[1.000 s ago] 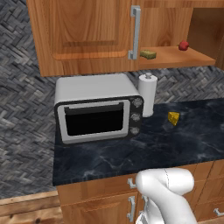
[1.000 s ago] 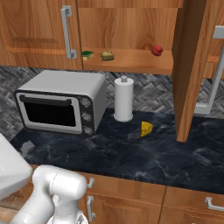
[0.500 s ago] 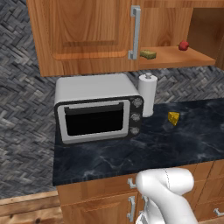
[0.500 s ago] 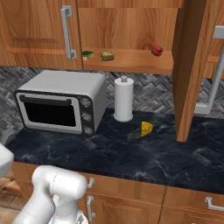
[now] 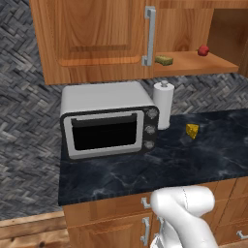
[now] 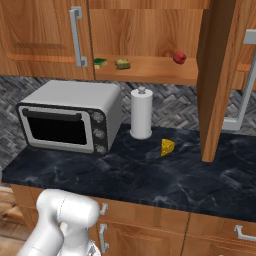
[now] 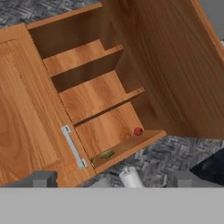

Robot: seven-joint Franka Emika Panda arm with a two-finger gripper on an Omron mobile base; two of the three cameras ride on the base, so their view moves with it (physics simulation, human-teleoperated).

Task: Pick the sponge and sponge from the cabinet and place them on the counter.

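Observation:
Two sponges lie side by side on the lower shelf of the open cabinet [image 6: 150, 30]: the green-topped sponge [image 6: 100, 63] on the left and the olive-yellow sponge [image 6: 122, 63] to its right. The left base view shows the olive sponge [image 5: 164, 60] just right of the closed door's handle [image 5: 150, 36]. In the hand view the olive sponge [image 7: 106, 154] sits near the shelf's front edge, far from my gripper [image 7: 113, 179]. The gripper is open, its fingertips [image 7: 41, 178] wide apart with nothing between them. The counter [image 6: 150, 175] stretches below the cabinet.
A small red fruit [image 6: 179, 57] sits further right on the shelf. On the counter stand a microwave [image 6: 70, 122], a paper towel roll [image 6: 141, 114] and a yellow cheese wedge [image 6: 168, 147]. The right cabinet door [image 6: 217, 75] hangs open over the counter. Drawer fronts [image 6: 150, 225] line the front below.
A white part of the arm at the left edge of the right base view has slid out of the picture. The things on the shelf and counter have not moved.

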